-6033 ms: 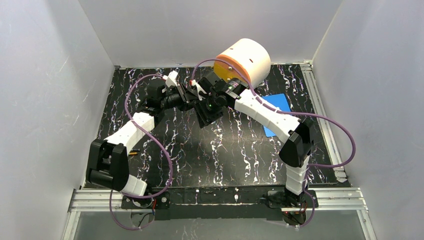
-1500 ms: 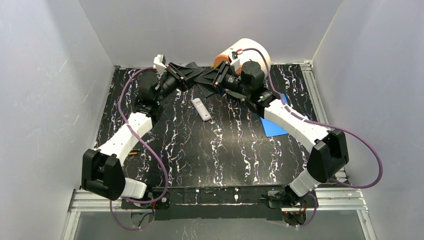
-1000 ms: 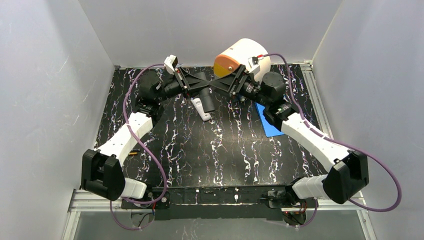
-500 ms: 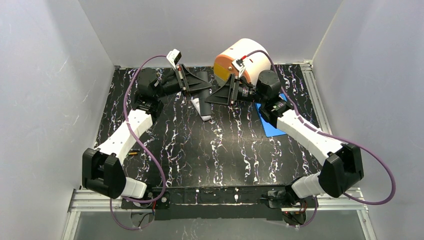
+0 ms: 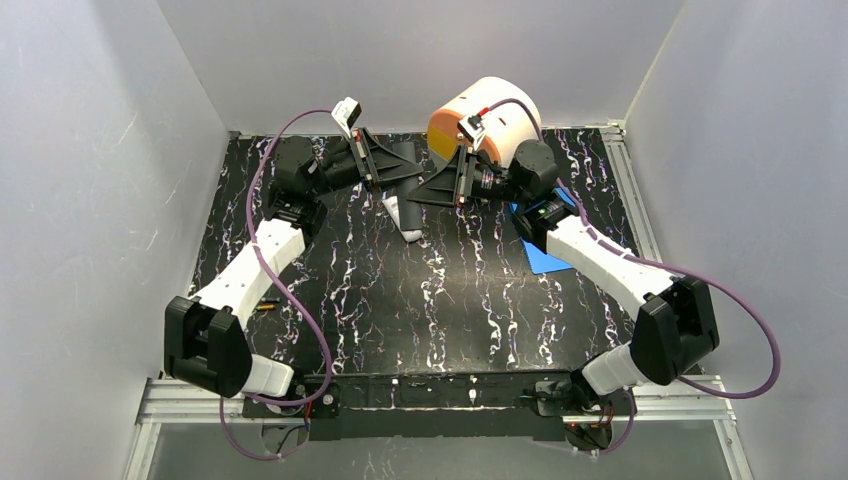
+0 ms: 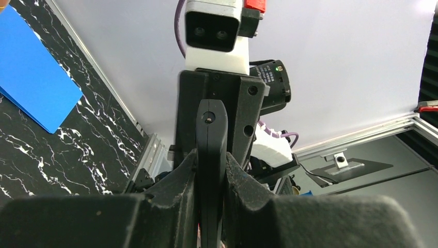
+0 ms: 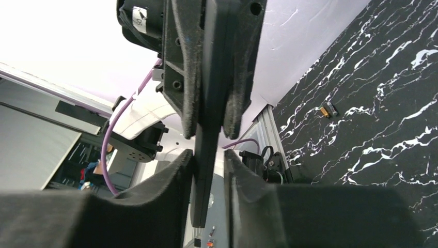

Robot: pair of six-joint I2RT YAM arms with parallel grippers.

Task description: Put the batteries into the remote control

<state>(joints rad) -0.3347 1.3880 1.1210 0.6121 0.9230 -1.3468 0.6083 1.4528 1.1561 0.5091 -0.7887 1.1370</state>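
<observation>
Batteries (image 5: 265, 307) lie at the left edge of the table (image 5: 450, 300), well apart from the white remote control (image 5: 405, 222) farther back. Above it, the left gripper (image 6: 209, 161) is clamped on a flat black piece (image 6: 210, 129). The right gripper (image 7: 206, 160) has its fingers on either side of that same piece, but I cannot tell whether they press it.

Remote (image 5: 408, 228) lies mid-table, flat panel (image 7: 205, 144) aloft just behind it. Drum (image 5: 500, 115) behind, sheet (image 6: 31, 77) to the right. Batteries (image 7: 328, 109) by the table's (image 5: 420, 310) left edge.
</observation>
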